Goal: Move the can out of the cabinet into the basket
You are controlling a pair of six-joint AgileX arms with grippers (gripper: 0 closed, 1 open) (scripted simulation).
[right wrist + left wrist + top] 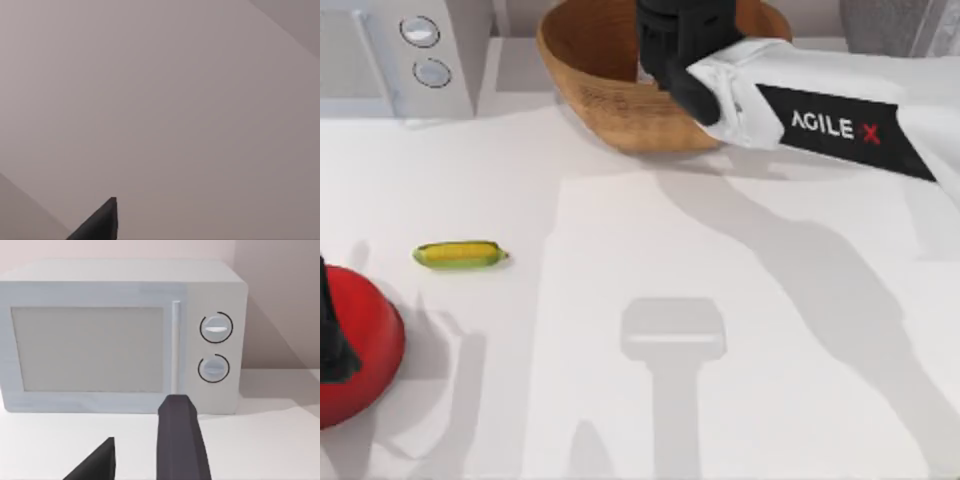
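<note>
From above, there is one basket (582,75), one white microwave (395,55) with two round knobs, one corn cob (460,254), one red pot (365,350) and one cabinet (895,25). The basket stands at the far edge of the tabletop (770,350), about mid-width, between the microwave at far left and the cabinet at far right. The frame edge cuts off the basket's far rim, and only a grey corner of the cabinet shows. The pot is cut by the left edge, with the corn cob lying apart from it, farther from the near edge. The right arm reaches in from the right side, its white link slanting toward the basket, and the black right end effector (670,45) hangs over the basket's bowl. It hides part of the inside, so what lies beneath cannot be told, nor can its opening. A dark piece of the left arm shows at the left edge over the pot.

In the left wrist view, the left end effector (144,422) faces the microwave's front. Its two dark fingers (180,445) are a little apart and hold nothing.

In the right wrist view, one dark fingertip (102,222) shows against a plain pale wall.
</note>
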